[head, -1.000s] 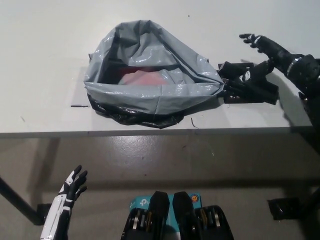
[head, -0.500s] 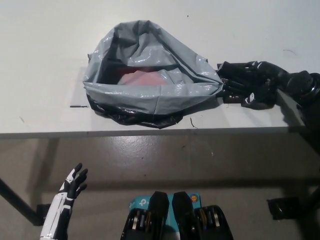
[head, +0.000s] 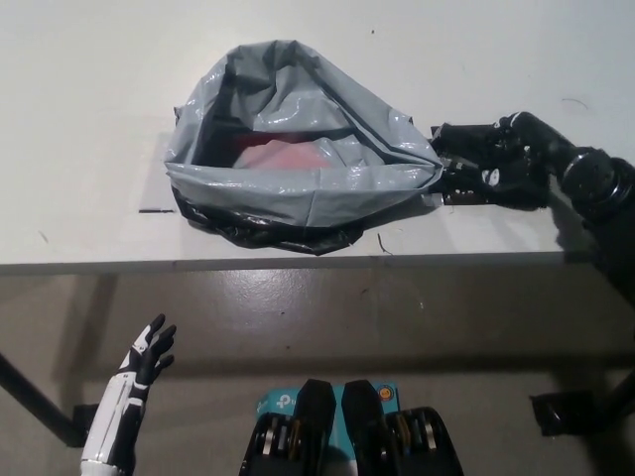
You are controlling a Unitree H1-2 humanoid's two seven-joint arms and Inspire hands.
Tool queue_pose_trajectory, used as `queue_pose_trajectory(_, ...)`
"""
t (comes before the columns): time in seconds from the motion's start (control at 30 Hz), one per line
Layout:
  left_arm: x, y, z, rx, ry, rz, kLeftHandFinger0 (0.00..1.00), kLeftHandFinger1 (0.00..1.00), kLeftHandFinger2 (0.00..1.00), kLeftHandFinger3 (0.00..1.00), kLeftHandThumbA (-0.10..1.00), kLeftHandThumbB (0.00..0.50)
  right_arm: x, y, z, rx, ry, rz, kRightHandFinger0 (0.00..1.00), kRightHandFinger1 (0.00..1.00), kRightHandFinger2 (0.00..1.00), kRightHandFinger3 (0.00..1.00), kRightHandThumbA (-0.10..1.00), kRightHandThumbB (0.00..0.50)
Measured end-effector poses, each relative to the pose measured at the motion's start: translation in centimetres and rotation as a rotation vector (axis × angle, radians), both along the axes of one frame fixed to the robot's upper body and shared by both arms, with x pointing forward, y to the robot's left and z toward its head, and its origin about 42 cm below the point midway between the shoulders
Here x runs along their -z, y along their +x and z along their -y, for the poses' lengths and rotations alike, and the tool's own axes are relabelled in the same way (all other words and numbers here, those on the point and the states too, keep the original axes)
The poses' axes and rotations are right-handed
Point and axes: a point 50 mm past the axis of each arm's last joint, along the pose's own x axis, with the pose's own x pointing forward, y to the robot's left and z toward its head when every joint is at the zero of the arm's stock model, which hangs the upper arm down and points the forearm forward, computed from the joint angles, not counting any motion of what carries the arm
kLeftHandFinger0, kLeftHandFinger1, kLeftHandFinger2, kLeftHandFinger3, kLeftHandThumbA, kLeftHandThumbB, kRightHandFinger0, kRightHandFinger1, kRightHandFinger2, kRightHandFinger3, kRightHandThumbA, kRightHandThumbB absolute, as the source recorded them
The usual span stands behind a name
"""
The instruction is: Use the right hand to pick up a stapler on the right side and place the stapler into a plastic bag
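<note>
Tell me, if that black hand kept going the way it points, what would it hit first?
Probably the grey plastic bag: the right hand, down over the black stapler, points toward the bag's crumpled right edge. Its height above the table is unclear. The white left hand rests low at left.

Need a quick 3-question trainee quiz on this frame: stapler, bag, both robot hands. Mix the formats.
1. Multiple choice: where is the right robot hand?
A) on the stapler, just right of the plastic bag
B) inside the bag
C) at the picture's lower left
2. True or false: the bag's mouth is tied shut.
3. Fill in: the left robot hand hangs below the table edge, open, holding ____.
Key: 1 A; 2 false, the mouth gapes open; 3 nothing.
</note>
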Motion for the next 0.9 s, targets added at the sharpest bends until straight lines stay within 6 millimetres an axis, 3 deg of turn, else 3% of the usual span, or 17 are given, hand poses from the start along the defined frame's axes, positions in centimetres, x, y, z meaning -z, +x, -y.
queue_pose_trajectory(0.07,-0.1,0.2,0.0,0.001,0.001,0.004,1.0,1.0,1.0,1.0,1.0,0.001,0.2,-0.1,0.0,0.008,-0.001,0.022,0.1,0.26,0.4,0.4,0.65,0.279)
queue_pose_trajectory(0.1,-0.2,0.3,0.0,0.002,0.002,0.007,1.0,1.0,1.0,1.0,1.0,0.0,0.2,-0.1,0.0,0.012,-0.001,0.033,0.07,0.22,0.37,0.32,0.65,0.271)
queue_pose_trajectory(0.17,-0.4,0.5,0.0,0.004,0.004,0.015,1.0,1.0,1.0,1.0,1.0,0.0,0.2,-0.1,0.0,0.022,0.002,0.06,0.1,0.23,0.37,0.26,0.65,0.269)
queue_pose_trajectory(0.2,-0.5,0.7,0.0,0.005,0.004,0.018,1.0,1.0,1.0,1.0,1.0,0.0,0.2,-0.1,0.1,0.025,0.003,0.068,0.12,0.22,0.33,0.18,0.63,0.269)
queue_pose_trajectory(0.27,-0.6,0.8,0.1,0.007,0.005,0.024,1.0,1.0,1.0,1.0,0.93,0.0,0.1,-0.1,0.1,0.029,0.007,0.083,0.05,0.13,0.21,0.03,0.57,0.256)
queue_pose_trajectory(0.33,-0.8,1.0,0.1,0.01,0.005,0.028,1.0,1.0,1.0,1.0,0.89,0.0,0.1,-0.2,0.4,0.045,0.038,0.102,0.04,0.12,0.2,0.0,0.55,0.255)
queue_pose_trajectory(0.37,-0.8,1.1,0.1,0.01,0.005,0.029,1.0,1.0,1.0,1.0,0.87,0.0,0.1,-0.2,0.6,0.055,0.06,0.11,0.0,0.15,0.26,0.02,0.51,0.291)
queue_pose_trajectory(0.4,-0.9,1.2,0.1,0.011,0.005,0.03,1.0,1.0,1.0,1.0,0.87,0.0,0.1,-0.2,0.7,0.063,0.076,0.114,0.04,0.25,0.39,0.09,0.5,0.3)
queue_pose_trajectory(0.47,-0.9,1.3,0.1,0.013,0.004,0.031,1.0,1.0,1.0,1.0,0.83,0.0,0.2,-0.3,1.4,0.122,0.196,0.121,0.03,0.29,0.49,0.18,0.42,0.283)
queue_pose_trajectory(0.53,-0.9,1.3,0.1,0.013,0.002,0.029,1.0,1.0,1.0,1.0,0.83,0.0,0.6,-0.5,1.8,0.169,0.294,0.114,0.0,0.31,0.61,0.33,0.34,0.282)
queue_pose_trajectory(0.63,-0.8,1.3,0.1,0.012,0.002,0.024,1.0,1.0,1.0,1.0,0.82,0.0,1.9,-0.9,2.4,0.242,0.439,0.075,0.0,0.18,0.56,0.57,0.4,0.291)
queue_pose_trajectory(0.7,-0.8,1.3,0.1,0.011,0.002,0.021,1.0,1.0,1.0,1.0,0.82,0.0,2.9,-1.3,2.7,0.296,0.545,0.041,0.0,0.15,0.56,0.61,0.44,0.283)
queue_pose_trajectory(0.77,-0.7,1.3,0.1,0.01,0.001,0.018,1.0,1.0,1.0,1.0,0.82,0.0,4.2,-1.7,3.0,0.353,0.654,-0.002,0.0,0.13,0.53,0.59,0.51,0.28)
queue_pose_trajectory(0.9,-0.7,1.4,0.1,0.01,0.001,0.014,1.0,1.0,1.0,1.0,0.81,0.0,4.8,-2.0,3.5,0.415,0.816,-0.022,0.0,0.12,0.5,0.66,0.55,0.269)
